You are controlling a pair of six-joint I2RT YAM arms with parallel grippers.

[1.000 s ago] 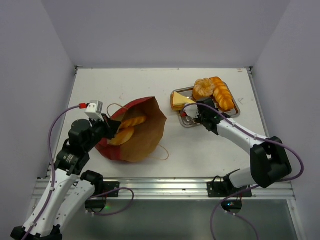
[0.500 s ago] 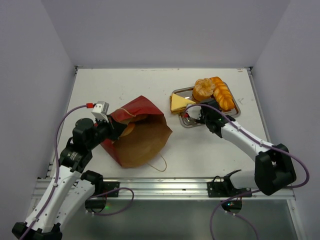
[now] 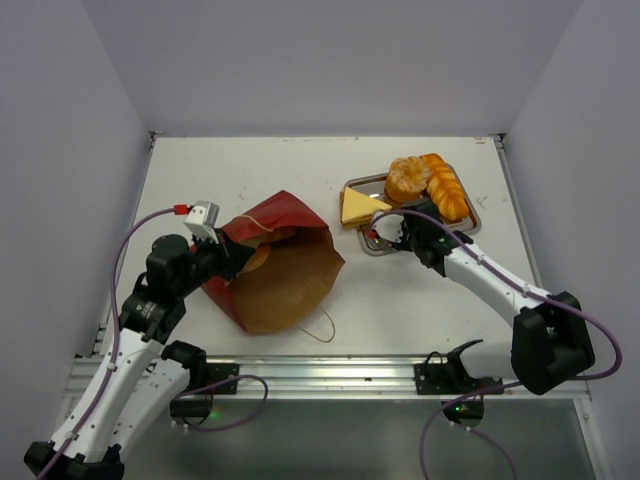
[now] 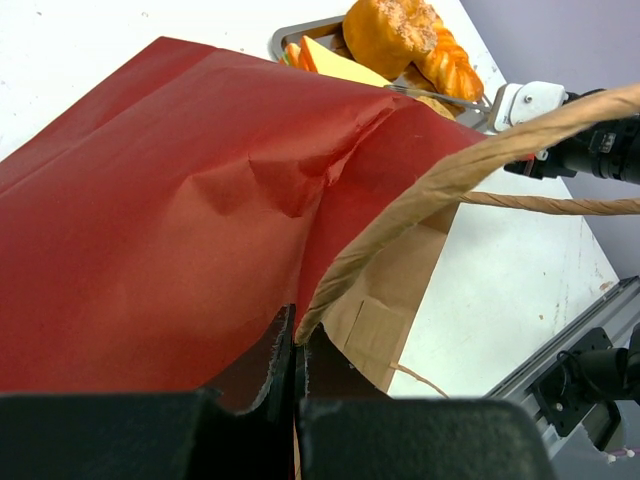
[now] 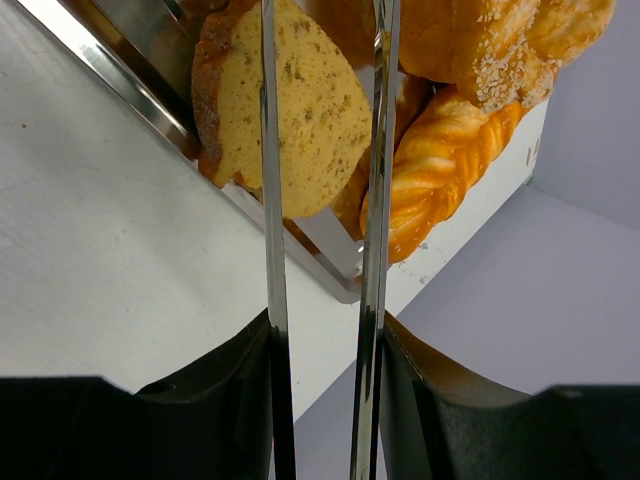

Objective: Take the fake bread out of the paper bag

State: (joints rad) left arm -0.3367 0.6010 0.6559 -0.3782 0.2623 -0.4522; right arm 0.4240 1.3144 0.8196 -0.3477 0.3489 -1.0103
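Red paper bag point(image 3: 285, 275) lies mouth rightward, rim pinched in the closed left jaws; an orange roll point(image 3: 257, 259) inside lies left of the right jaws, parted and empty by the tray point(image 3: 473, 217).

The red upper flap of the paper bag point(image 3: 290, 285) is covering nearly everything lying inside. Only a sliver of an orange roll point(image 3: 258, 258) is peeking out at the mouth, too little to tell its shape. The left claw point(image 4: 297, 345) is pinching the bag's rim, its tips disappearing behind the paper in the overhead view. In the left wrist view the bag is hiding the near edge of the tray point(image 4: 300, 32). The fingers of the right claw point(image 5: 322, 150) are running off the top edge, and the wedge point(image 5: 305, 110) and the seeded bun point(image 5: 460, 40) are being cut off there too.
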